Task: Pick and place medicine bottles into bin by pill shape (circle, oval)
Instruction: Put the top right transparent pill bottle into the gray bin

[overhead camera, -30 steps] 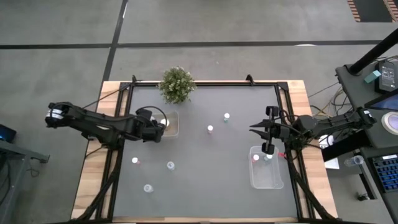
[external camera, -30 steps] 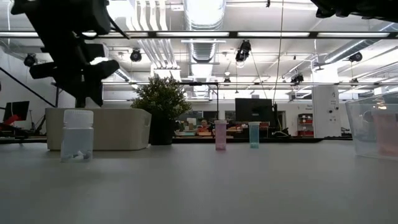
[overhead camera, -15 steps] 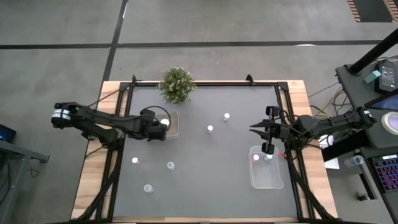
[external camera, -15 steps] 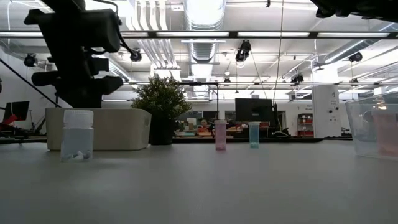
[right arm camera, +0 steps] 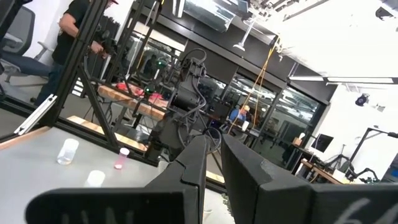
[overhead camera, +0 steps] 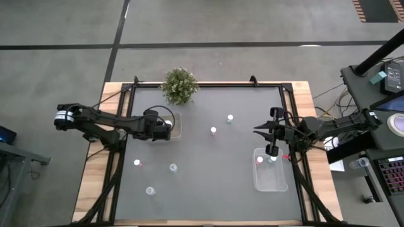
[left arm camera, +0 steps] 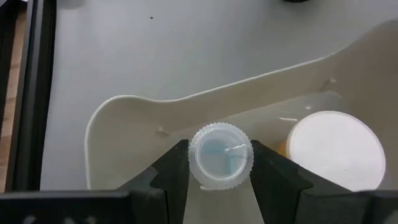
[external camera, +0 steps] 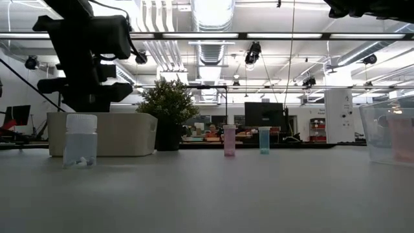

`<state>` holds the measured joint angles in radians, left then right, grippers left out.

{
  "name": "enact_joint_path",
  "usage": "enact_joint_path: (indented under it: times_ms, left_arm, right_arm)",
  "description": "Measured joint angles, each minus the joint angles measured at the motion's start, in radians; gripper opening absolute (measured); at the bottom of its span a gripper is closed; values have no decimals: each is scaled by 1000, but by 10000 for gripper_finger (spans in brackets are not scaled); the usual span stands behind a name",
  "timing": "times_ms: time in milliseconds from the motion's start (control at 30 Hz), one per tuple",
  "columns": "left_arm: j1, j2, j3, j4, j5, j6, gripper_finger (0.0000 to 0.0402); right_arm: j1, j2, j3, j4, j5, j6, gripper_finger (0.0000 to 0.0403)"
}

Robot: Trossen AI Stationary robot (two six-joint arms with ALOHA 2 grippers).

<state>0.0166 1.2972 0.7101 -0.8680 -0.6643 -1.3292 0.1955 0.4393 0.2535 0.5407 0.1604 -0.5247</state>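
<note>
Shifted slightly farther over the left bin (overhead camera: 174,125) since the earlier frame: left gripper (left arm camera: 219,163), fingers (left arm camera: 175,168) clamped on a white-capped bottle (left arm camera: 220,155) above that bin. Right gripper (overhead camera: 257,131) clenched empty, well apart. Around, grey table (overhead camera: 202,183), open workshop.

Grey table (overhead camera: 208,183), cream bin (left arm camera: 124,118) – white-capped bottle (left arm camera: 220,155), green plant (overhead camera: 180,85), black left tool (left arm camera: 219,163).

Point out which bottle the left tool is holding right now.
The small white-capped bottle pinched between the left tool fingers, over the beige bin. The other loose bottles stand on the table, untouched.
</note>
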Motion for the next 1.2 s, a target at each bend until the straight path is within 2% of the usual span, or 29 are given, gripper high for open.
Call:
enact_joint_path:
  times_ms: [933, 1033, 1200]
  left_arm:
    - [30, 25, -2, 45, -27, 8, 130]
    - [30, 25, -2, 45, -28, 8, 141]
    - [30, 25, -2, 45, -29, 7, 187]
  right_arm:
    - [0, 0, 15, -13, 0, 8, 38]
    - [0, 0, 15, -13, 0, 8, 38]
    - [0, 0, 15, -13, -1, 8, 38]
